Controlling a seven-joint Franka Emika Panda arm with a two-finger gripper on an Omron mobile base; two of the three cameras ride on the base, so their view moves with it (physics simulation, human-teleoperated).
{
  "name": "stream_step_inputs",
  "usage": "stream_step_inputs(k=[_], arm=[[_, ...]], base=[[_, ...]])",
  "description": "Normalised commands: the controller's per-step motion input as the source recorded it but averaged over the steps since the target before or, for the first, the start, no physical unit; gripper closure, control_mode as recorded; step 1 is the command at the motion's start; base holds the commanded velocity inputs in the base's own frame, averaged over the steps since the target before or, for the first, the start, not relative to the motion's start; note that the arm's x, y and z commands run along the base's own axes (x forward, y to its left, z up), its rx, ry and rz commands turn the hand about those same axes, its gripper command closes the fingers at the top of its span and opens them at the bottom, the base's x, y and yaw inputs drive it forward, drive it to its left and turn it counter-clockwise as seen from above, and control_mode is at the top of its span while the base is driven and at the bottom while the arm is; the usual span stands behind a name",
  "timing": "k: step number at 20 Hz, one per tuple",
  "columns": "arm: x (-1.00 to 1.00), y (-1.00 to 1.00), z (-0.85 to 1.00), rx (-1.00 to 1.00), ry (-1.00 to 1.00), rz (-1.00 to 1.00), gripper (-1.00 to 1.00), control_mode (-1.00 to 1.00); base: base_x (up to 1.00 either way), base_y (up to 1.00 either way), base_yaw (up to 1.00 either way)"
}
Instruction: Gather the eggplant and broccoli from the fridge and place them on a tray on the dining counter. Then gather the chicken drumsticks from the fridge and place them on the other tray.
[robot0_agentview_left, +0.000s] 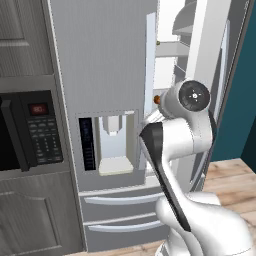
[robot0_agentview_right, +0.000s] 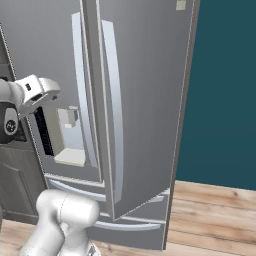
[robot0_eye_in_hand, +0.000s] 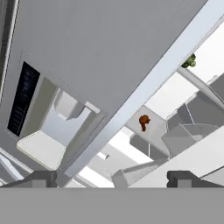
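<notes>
Reaching up at the fridge (robot0_agentview_left: 105, 75), the hand (robot0_eye_in_hand: 113, 177) is spread wide, holding nothing.

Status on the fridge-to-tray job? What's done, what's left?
Done: the right fridge door is swung partly open. In hand: nothing; the open gripper faces the gap, empty. Left: everything. A chicken drumstick and the broccoli sit on fridge shelves inside; no eggplant or trays seen yet.

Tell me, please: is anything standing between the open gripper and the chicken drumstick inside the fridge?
Partly. In the hand view the gripper looks through the gap at the drumstick on a shelf, but the closed left door with its handle lies close beside that line. The right door stands open.
</notes>
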Motion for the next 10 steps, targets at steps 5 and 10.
stream_step_inputs(k=[5,10], arm=[[0.46,0.27,-0.18,-0.10,0.08,-0.13,-1.00,-1.00],[0.43,-0.15,-0.09,-0.02,0.01,-0.04,-1.00,-1.00]], base=[[0.00,0.00,0.00],[0.00,0.00,0.00]])
